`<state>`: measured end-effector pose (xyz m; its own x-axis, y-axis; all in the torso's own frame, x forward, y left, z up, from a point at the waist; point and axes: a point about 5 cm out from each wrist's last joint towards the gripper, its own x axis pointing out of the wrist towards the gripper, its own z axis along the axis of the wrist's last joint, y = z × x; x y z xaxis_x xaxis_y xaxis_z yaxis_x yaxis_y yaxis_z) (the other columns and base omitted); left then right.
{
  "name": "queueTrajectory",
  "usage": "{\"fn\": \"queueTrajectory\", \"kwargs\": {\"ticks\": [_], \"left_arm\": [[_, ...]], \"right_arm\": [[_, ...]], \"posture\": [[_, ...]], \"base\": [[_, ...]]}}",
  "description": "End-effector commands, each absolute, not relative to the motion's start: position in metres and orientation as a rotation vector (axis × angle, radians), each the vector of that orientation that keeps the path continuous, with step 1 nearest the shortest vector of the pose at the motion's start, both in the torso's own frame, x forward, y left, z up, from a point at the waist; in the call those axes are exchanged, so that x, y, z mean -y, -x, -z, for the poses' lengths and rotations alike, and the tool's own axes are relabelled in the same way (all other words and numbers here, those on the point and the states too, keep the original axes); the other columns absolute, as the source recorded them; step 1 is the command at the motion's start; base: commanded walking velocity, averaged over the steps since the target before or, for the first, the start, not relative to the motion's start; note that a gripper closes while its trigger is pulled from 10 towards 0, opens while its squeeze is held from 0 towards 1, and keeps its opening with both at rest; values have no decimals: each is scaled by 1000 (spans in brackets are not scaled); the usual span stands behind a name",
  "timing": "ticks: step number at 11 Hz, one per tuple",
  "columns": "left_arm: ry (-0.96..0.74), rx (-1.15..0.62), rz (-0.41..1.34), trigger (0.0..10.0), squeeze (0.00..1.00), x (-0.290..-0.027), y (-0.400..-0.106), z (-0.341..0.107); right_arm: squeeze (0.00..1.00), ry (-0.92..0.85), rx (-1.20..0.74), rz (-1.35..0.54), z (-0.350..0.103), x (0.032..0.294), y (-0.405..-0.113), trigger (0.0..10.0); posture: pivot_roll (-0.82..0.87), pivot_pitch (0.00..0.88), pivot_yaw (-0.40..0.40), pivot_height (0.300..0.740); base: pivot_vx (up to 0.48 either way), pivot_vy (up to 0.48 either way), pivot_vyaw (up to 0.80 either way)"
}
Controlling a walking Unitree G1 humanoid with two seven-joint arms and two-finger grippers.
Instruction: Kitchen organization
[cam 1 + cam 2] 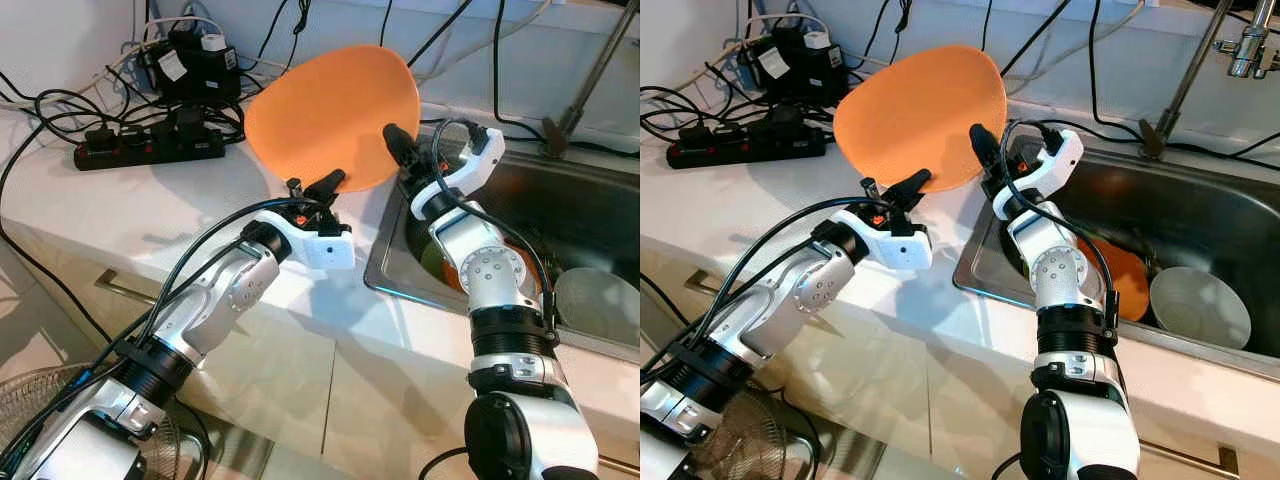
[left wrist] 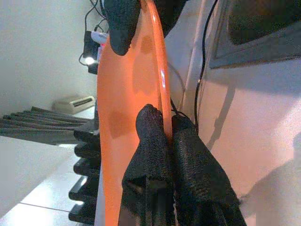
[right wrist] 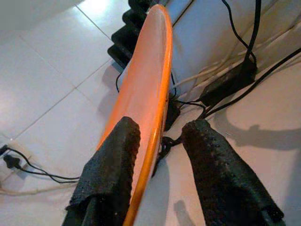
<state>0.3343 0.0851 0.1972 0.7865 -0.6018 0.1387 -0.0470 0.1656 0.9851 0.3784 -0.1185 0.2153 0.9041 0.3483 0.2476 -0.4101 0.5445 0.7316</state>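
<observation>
An orange plate point(image 1: 330, 115) is held up on edge over the white counter point(image 1: 120, 210), just left of the sink. My left gripper point(image 1: 325, 185) is shut on its lower rim; the left wrist view shows both fingers point(image 2: 150, 141) pinching the thin edge of the plate point(image 2: 127, 94). At the plate's right rim is my right gripper point(image 1: 980, 140), reaching from over the sink. In the right wrist view it point(image 3: 162, 129) stands open, with the rim of the plate point(image 3: 146, 84) lying against one finger point(image 3: 110, 165) and the other finger held apart from it.
The steel sink point(image 1: 590, 200) on the right holds another orange plate point(image 1: 1130, 280) and a white bowl point(image 1: 1200, 305). A faucet point(image 1: 1240, 40) stands behind it. A black power strip point(image 1: 150, 150) and tangled cables lie at the back left of the counter. A fan grille point(image 1: 40, 400) is low left.
</observation>
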Motion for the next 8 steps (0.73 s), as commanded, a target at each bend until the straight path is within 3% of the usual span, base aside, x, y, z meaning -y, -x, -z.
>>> {"fn": "queueTrajectory", "kwargs": {"ticks": [1,8], "left_arm": [[-1355,623,387,10000,0,-86,-335,-208],[-1349,580,367,10000,0,-93,-339,-204]], "right_arm": [[0,-902,95,-450,-223,120,-379,0],[0,-925,106,-450,-229,125,-378,0]], "posture": [[238,5,-44,740],[233,6,-45,740]], "base": [[0,0,0],[0,0,0]]}}
